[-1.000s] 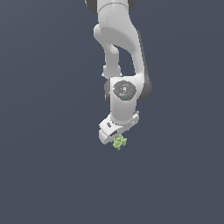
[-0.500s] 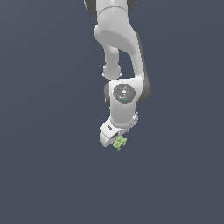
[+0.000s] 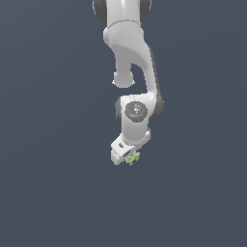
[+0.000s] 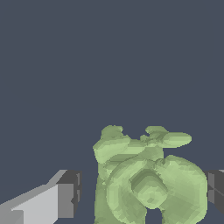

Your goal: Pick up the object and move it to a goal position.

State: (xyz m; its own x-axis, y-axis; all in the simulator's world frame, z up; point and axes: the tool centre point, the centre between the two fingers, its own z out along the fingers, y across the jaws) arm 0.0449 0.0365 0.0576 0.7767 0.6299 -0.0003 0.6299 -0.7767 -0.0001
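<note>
The object [image 3: 133,157] is a small light-green lumpy thing, sitting just under the tip of my white gripper [image 3: 126,155] in the exterior view. In the wrist view the object [image 4: 148,175] fills the space between my fingers. My gripper [image 4: 144,192] is open around it. One dark finger pad [image 4: 70,192] stands apart from the object with a visible gap. The other pad [image 4: 216,190] sits right at the object's edge. The object's lower part runs out of the wrist view.
A plain dark blue-grey surface [image 3: 53,193] fills both views. The white arm [image 3: 130,48] comes down from the exterior view's top middle.
The wrist has dropped a little lower over the object. The object has stayed almost in the same place.
</note>
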